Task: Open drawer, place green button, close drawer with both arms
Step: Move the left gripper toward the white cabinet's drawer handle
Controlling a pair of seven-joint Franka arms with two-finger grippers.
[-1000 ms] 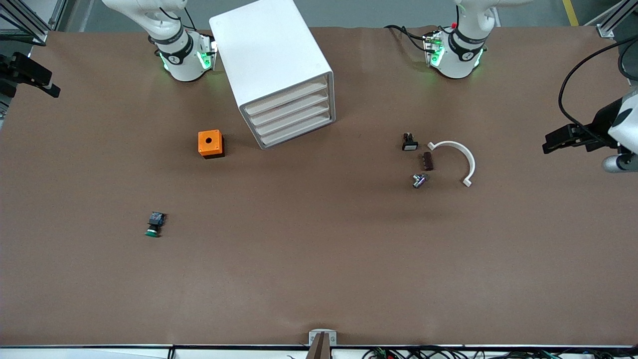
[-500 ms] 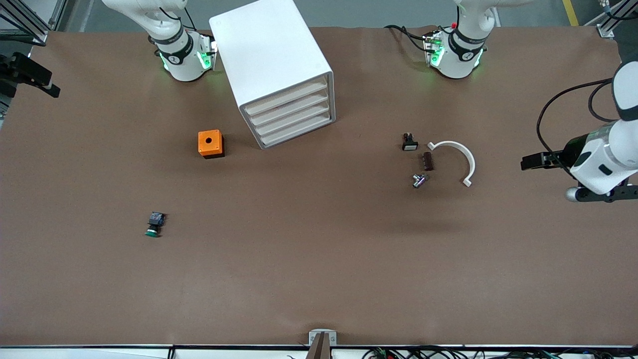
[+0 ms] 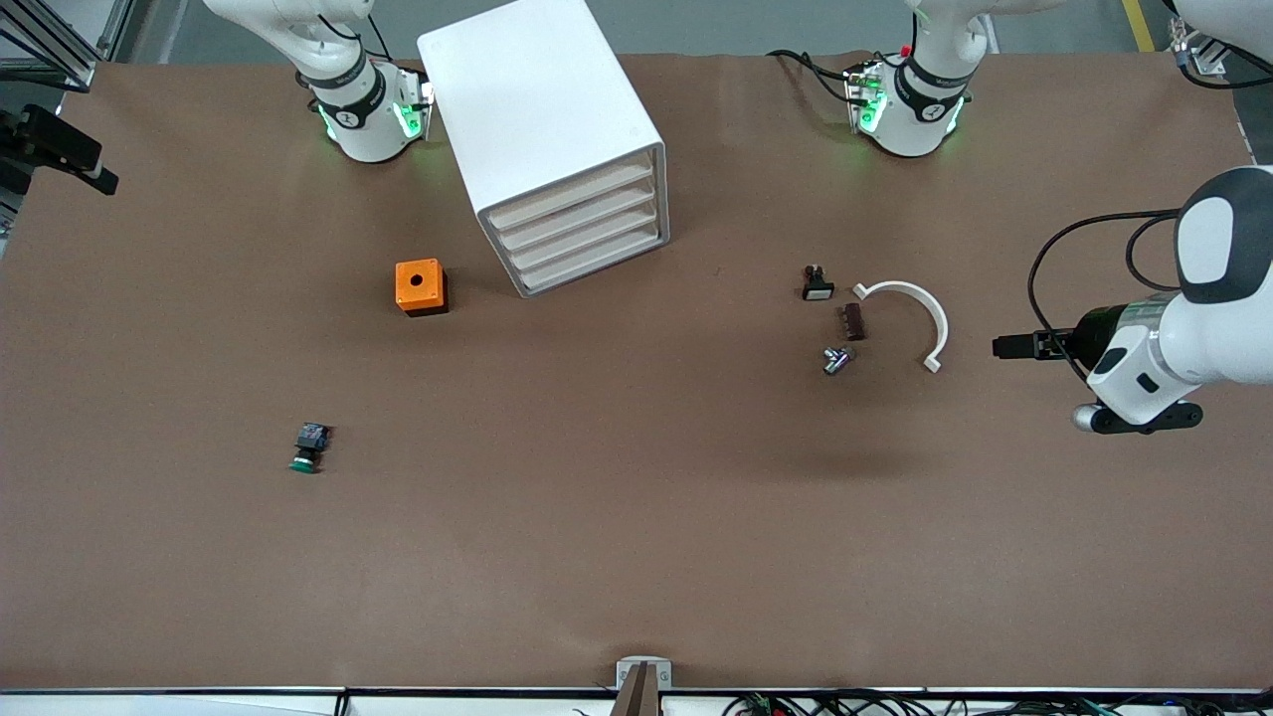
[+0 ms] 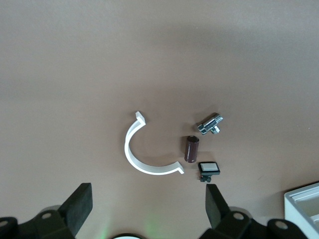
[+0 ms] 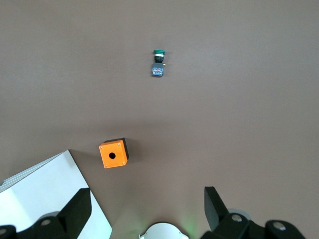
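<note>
the button point(image 3: 308, 448) lies near the table's point(image 3: 636, 557) right-arm end, cap toward the front edge; the spread, empty right gripper point(image 5: 144, 211) is nearer than the left gripper point(image 4: 147, 209), also spread and empty.

1. The surface point(image 3: 636, 517) wears a matt brown covering, smooth, no shine.
2. The drawer cabinet point(image 3: 542, 129) looks like smooth white plastic, softly satin.
3. The orange box point(image 3: 419, 285): matt plastic.
4. The curved white bracket point(image 4: 144, 154) looks plastic; the small fitting point(image 4: 209, 124) gleams like polished metal.
5. The arms point(image 3: 1208, 318) show glossy white shells.
</note>
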